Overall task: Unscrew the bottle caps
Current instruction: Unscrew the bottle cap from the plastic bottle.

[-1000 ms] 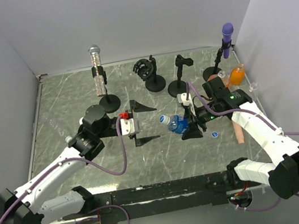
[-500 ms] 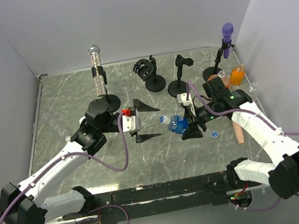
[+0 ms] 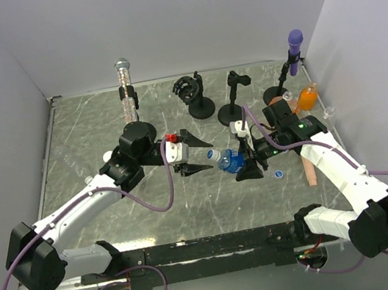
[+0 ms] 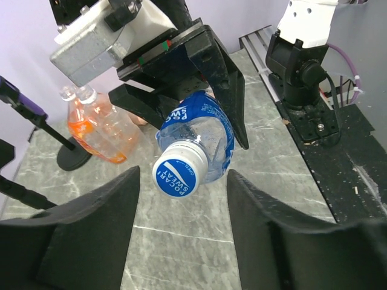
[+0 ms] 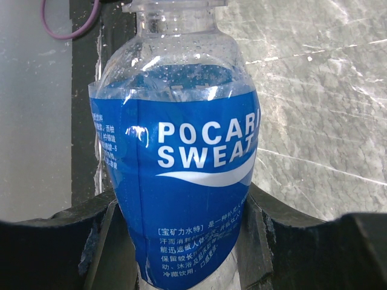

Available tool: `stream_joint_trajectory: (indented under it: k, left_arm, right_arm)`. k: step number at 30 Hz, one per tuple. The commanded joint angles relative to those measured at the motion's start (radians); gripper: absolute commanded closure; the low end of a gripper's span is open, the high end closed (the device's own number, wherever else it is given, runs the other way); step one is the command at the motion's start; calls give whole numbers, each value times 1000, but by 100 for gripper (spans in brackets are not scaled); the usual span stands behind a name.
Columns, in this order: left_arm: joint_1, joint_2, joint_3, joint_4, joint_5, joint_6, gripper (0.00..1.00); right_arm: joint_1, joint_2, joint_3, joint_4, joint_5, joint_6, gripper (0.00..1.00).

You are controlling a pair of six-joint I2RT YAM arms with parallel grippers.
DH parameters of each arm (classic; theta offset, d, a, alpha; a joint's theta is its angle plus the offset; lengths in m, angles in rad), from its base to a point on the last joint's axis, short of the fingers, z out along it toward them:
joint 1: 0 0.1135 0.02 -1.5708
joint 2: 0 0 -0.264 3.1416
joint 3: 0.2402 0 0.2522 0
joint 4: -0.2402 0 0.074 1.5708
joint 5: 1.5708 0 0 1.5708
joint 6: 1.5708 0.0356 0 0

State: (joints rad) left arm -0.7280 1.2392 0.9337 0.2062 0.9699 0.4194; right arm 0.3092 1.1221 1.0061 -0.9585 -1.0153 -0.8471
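My right gripper (image 3: pixel 246 163) is shut on the blue-labelled bottle (image 5: pixel 181 169), its fingers (image 5: pixel 69 241) pressing the label from both sides. The bottle (image 3: pixel 231 160) is held above the table, tilted, with its neck pointing left. Its blue bottle cap (image 4: pixel 179 174) is still on the neck and faces my left wrist camera. My left gripper (image 3: pixel 207 155) is open, with a black finger (image 4: pixel 91 229) on each side of the cap and a gap on both sides. A loose blue cap (image 3: pixel 278 173) lies on the table to the right of the held bottle.
Two orange bottles (image 3: pixel 306 99) stand at the back right beside a purple microphone (image 3: pixel 295 42) on a stand. A silver glitter microphone (image 3: pixel 125 89) stands at the back left. Black stands (image 3: pixel 199 98) line the back. A peach-coloured object (image 3: pixel 308 170) lies under the right arm.
My left arm has swung right, up to the bottle's cap, and its jaws have narrowed around it. The right arm and the bottle have stayed still.
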Motion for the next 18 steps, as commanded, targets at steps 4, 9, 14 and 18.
stream_joint_trajectory:
  k: [4,9,14,18]
  left_arm:
    - [2,13,54,36,47,-10,47]
    - [2,16,53,58,53,-31,49]
    - [2,25,56,59,59,-48,52]
    - [1,29,62,58,62,-64,56]
  right_arm:
    - [5,-15,5,9,-39,-24,73]
    - [5,-10,9,6,-42,-27,73]
    - [5,-10,9,6,-43,-26,73]
    - [5,-10,9,6,-43,-26,73]
